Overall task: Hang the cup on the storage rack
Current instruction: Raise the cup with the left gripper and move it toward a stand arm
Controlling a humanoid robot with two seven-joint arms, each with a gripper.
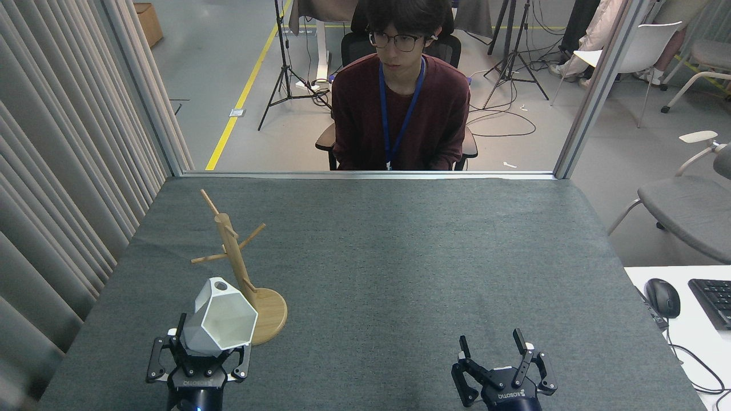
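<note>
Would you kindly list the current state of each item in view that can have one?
White faceted cup: lifted, tilted, mouth towards the camera, not yet hung.
Wooden mug tree: upright on the table, pegs bare.
Left pincer: shut on the cup.
Right pincer: open, holding nothing.
Person: seated behind the table.

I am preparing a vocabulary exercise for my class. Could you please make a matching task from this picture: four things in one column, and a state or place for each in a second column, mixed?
Column 1:
1. cup
2. storage rack
3. right gripper
4. computer mouse

Column 2:
A. empty, jaws apart
B. on the white desk at the right edge
C. held off the table by the left gripper
D. standing upright on the grey table

Pairs: 1-C, 2-D, 3-A, 4-B
</note>
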